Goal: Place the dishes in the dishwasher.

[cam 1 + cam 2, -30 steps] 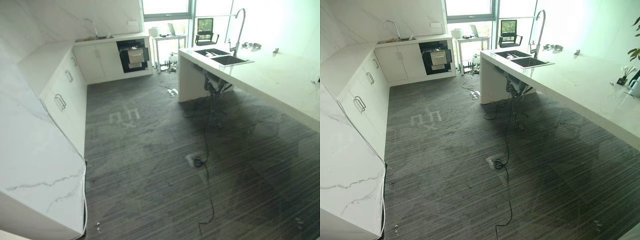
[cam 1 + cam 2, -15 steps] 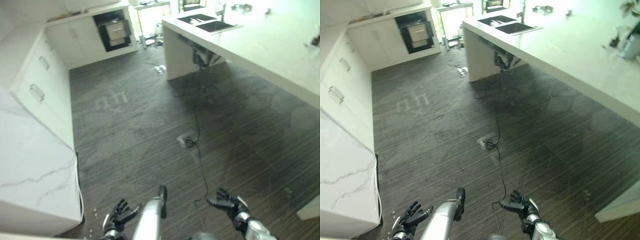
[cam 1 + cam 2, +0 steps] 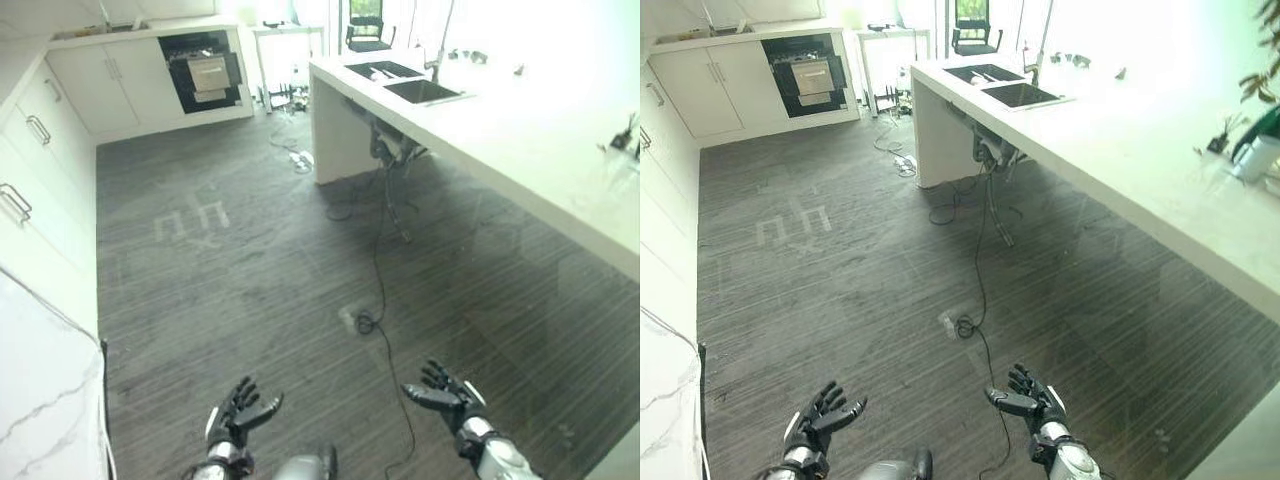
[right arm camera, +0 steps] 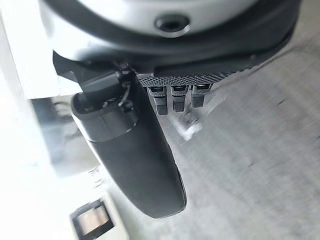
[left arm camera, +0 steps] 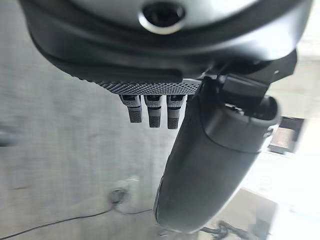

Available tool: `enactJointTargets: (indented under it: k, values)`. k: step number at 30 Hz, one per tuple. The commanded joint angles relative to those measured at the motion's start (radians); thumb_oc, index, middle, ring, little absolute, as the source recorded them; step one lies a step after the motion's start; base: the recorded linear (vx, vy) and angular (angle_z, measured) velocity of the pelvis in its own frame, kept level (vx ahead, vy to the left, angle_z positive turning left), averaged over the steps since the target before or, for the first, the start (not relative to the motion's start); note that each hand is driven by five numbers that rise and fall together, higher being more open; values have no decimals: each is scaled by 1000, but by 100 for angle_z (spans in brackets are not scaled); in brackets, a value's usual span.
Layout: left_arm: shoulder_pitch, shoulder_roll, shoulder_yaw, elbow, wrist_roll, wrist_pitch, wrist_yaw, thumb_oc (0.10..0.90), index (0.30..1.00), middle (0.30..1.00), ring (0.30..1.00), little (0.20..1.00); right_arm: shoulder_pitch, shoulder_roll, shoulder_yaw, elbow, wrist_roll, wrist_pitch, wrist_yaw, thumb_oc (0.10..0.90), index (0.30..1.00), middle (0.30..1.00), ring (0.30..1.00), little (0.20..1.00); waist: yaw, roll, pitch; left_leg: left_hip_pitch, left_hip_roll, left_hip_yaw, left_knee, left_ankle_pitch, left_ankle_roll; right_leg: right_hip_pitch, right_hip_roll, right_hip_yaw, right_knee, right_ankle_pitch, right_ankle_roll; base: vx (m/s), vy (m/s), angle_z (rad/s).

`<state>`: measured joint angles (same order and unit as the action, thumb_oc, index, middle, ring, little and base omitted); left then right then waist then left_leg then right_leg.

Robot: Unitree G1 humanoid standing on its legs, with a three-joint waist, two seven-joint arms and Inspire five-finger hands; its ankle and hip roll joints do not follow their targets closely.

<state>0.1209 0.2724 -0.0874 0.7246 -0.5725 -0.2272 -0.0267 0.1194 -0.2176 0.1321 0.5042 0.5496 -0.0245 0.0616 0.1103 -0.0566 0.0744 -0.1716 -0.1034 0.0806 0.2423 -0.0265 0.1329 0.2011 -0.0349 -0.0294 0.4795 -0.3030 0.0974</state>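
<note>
The dishwasher [image 3: 206, 78] is a dark open front set in the white cabinets at the far end of the room. Dishes lie in the double sink [image 3: 405, 82] on the long white counter [image 3: 540, 140] to the right; they are too small to make out. My left hand [image 3: 238, 415] hovers high over the floor at the lower left, open and holding nothing. My right hand [image 3: 443, 396] hovers at the lower right, open too with fingers spread. Both hands are far from the sink and the dishwasher.
White cabinets [image 3: 40, 140] with handles run along the left wall. A floor socket [image 3: 352, 320] with a black cord sits mid-floor. Pipes and cables hang under the counter's end [image 3: 390, 150]. A small plant [image 3: 1252, 150] stands on the counter at right.
The camera has swung up and right, so the whole scene shifted. Both hands, absent a second ago, now sit a little higher in view with fingers spread.
</note>
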Motion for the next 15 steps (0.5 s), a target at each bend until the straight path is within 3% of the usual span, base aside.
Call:
enactJointTargets:
  k: [1, 2, 3, 4, 5, 6, 7, 8, 9, 10, 12, 15]
  values:
    - [-15, 39, -22, -100, 67, -45, 6, 800, 900, 900, 900, 900, -30, -27, -26, -92, -5, -77, -29, 800, 900, 900, 900, 900, 11, 51, -27, -62, 88, -76, 58, -53, -73, -37, -90, -36, 109, 395, 78, 204, 222, 4]
    - [-14, 40, -28, -111, 82, -39, 16, 800, 900, 900, 900, 900, -31, -23, -22, -100, -11, -77, -35, 800, 900, 900, 900, 900, 13, 72, -23, -37, 90, -86, 58, -69, -59, -104, -117, -35, 279, 427, 72, 253, 321, -11]
    - [-6, 42, -44, -130, 95, -32, 33, 800, 900, 900, 900, 900, -28, -21, -6, -110, -21, -80, -34, 800, 900, 900, 900, 900, -5, 99, -5, 13, 92, -95, 58, -95, -39, -263, -128, -22, 497, 441, 48, 250, 305, -15]
    - [-3, 42, -60, -136, 119, -36, 55, 800, 900, 900, 900, 900, -30, -27, 9, -109, -18, -82, -30, 800, 900, 900, 900, 900, -19, 115, 6, 33, 94, -103, 58, -100, -38, -355, -104, -36, 522, 424, 22, 344, 204, -6]
    - [0, 46, -74, -134, 145, -44, 75, 800, 900, 900, 900, 900, -37, -32, 28, -107, -16, -81, -36, 800, 900, 900, 900, 900, -32, 106, 16, 48, 73, -116, 58, -99, -41, -393, -75, -88, 408, 391, 11, 437, -3, 24]
    - [12, 50, -60, -146, 152, -35, 67, 800, 900, 900, 900, 900, -33, -38, 34, -114, -25, -81, -36, 800, 900, 900, 900, 900, -46, 87, 29, 74, 53, -121, 58, -115, -47, -410, -60, -137, 233, 397, 17, 760, -282, 68]
    - [37, 75, -34, -168, 195, -26, 15, 800, 900, 900, 900, 900, -6, -68, 29, -118, -50, -90, -16, 800, 900, 900, 900, 900, -90, 41, 49, 139, 16, -130, 58, -175, -64, -416, -41, -179, -174, 430, 32, 681, -318, 106]
    - [40, 78, -37, -169, 195, -26, 3, 800, 900, 900, 900, 900, 0, -73, 28, -115, -42, -90, -16, 800, 900, 900, 900, 900, -101, 26, 56, 156, -1, -133, 58, -190, -65, -448, -47, -164, -179, 415, 39, 790, -361, 94]
    - [57, 77, -43, -168, 199, -41, -10, 800, 900, 900, 900, 900, 26, -84, 16, -111, -10, -86, 11, 800, 900, 900, 900, 900, -140, 20, 66, 212, -20, -163, 58, -232, -67, -540, -53, -140, -179, 452, 62, 490, -184, 53]
    - [65, 78, -45, -173, 206, -47, -13, 800, 900, 900, 900, 900, 30, -84, 11, -112, -8, -88, 16, 800, 900, 900, 900, 900, -144, 24, 68, 223, -16, -167, 58, -245, -66, -544, -54, -149, -179, 462, 62, 512, -199, 21]
    - [72, 84, -56, -179, 216, -55, -23, 800, 900, 900, 900, 900, 21, -95, 15, -108, -21, -94, 3, 800, 900, 900, 900, 900, -131, 16, 56, 222, -23, -161, 58, -258, -76, -513, -63, -158, -179, 364, 32, 348, -167, 31]
    - [64, 75, -58, -200, 196, -26, -54, 800, 900, 900, 900, 900, -11, -111, 21, -124, -41, -88, -24, 800, 900, 900, 900, 900, -110, 5, 12, 279, -26, -148, 58, -246, -101, -452, -54, -163, -179, 309, -2, 502, -210, -28]
